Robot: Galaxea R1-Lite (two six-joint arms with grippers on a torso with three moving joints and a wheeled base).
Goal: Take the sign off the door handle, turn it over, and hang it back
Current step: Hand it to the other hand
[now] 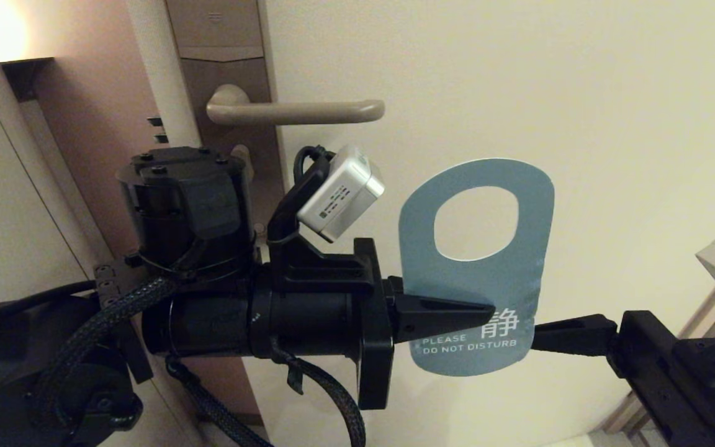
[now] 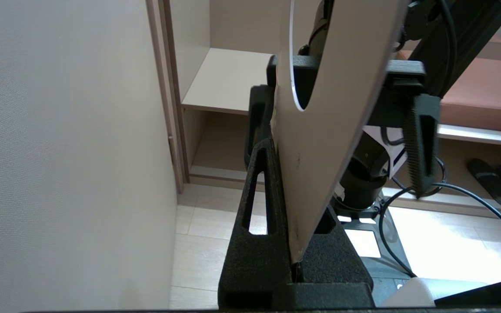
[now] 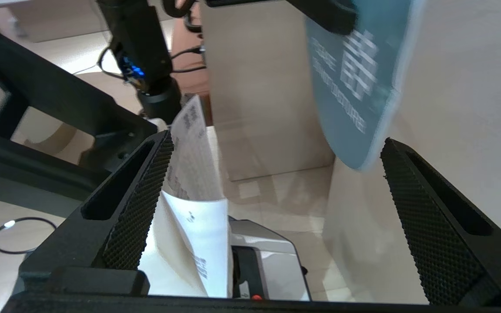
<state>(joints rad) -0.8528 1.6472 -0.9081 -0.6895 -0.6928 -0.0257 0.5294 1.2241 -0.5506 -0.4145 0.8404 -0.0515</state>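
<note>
Cream wall backs the scene, with the handle (image 1: 295, 112) bare above the left fingers (image 1: 450, 310). The sign (image 1: 478, 267) is pinched by them at its lower edge, upright, blue face outward. The right fingers (image 1: 571, 335) are spread wide just beside it.

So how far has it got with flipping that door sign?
Done: the sign is off the handle, which is bare. In hand: the left gripper has its jaws shut on the sign's lower part, blue side facing the head camera; the right gripper is open beside it, not holding. Left: hanging it back on the handle.
</note>
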